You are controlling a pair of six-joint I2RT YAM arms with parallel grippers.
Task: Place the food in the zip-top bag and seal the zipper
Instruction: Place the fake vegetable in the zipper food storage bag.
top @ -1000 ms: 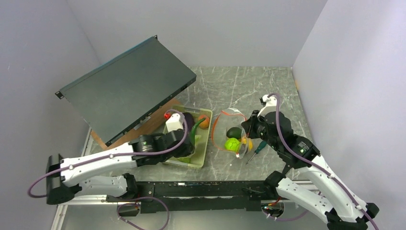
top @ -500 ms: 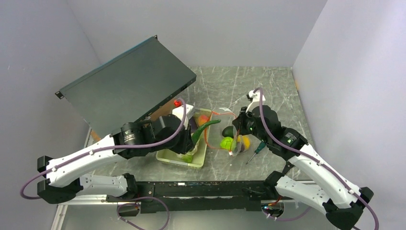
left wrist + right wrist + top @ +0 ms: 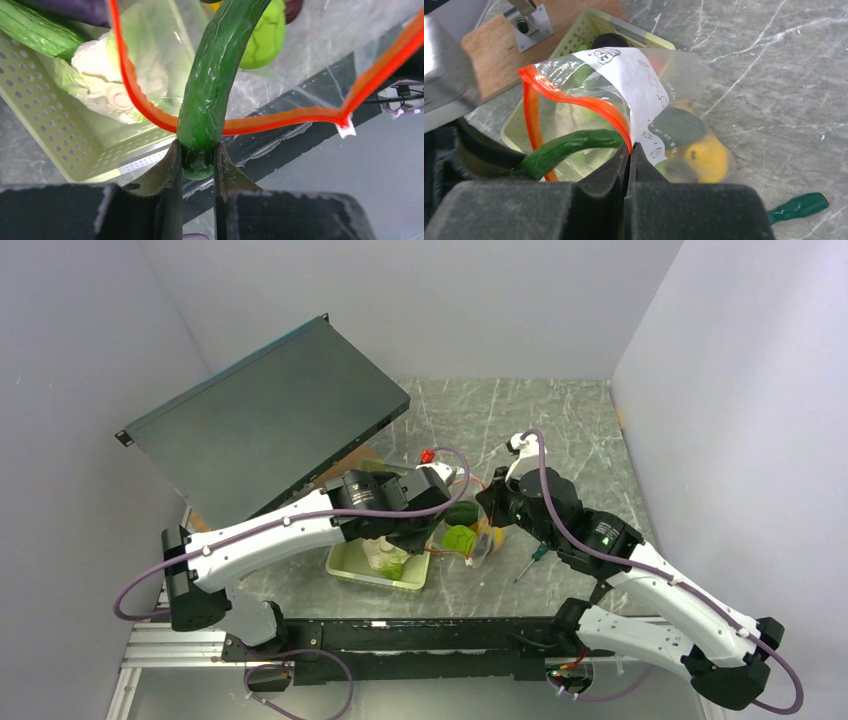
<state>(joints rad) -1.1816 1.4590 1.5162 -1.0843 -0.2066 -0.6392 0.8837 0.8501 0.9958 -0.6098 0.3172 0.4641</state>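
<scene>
My left gripper (image 3: 196,150) is shut on the stem end of a long green cucumber (image 3: 215,85). The cucumber crosses the orange-red zipper (image 3: 280,120) and reaches into the open mouth of the clear zip-top bag (image 3: 320,45). My right gripper (image 3: 629,147) is shut on the zipper (image 3: 589,105) at the bag's rim and holds the mouth up. Inside the bag (image 3: 470,540) lie a lime-green piece (image 3: 265,35), a yellow piece (image 3: 704,155) and a dark green piece (image 3: 676,125). More food stays in the tray: a pale cabbage-like piece (image 3: 95,70) and a dark purple one (image 3: 70,7).
The pale green perforated tray (image 3: 352,565) sits just left of the bag. A green-handled screwdriver (image 3: 796,207) lies on the marble to the bag's right. A large dark panel (image 3: 260,420) leans over a wooden block (image 3: 499,55) at the back left.
My left gripper has turned and moved a little up and to the right, holding the cucumber at the bag's mouth. The right gripper has drawn the bag's rim up and a little to the left.
</scene>
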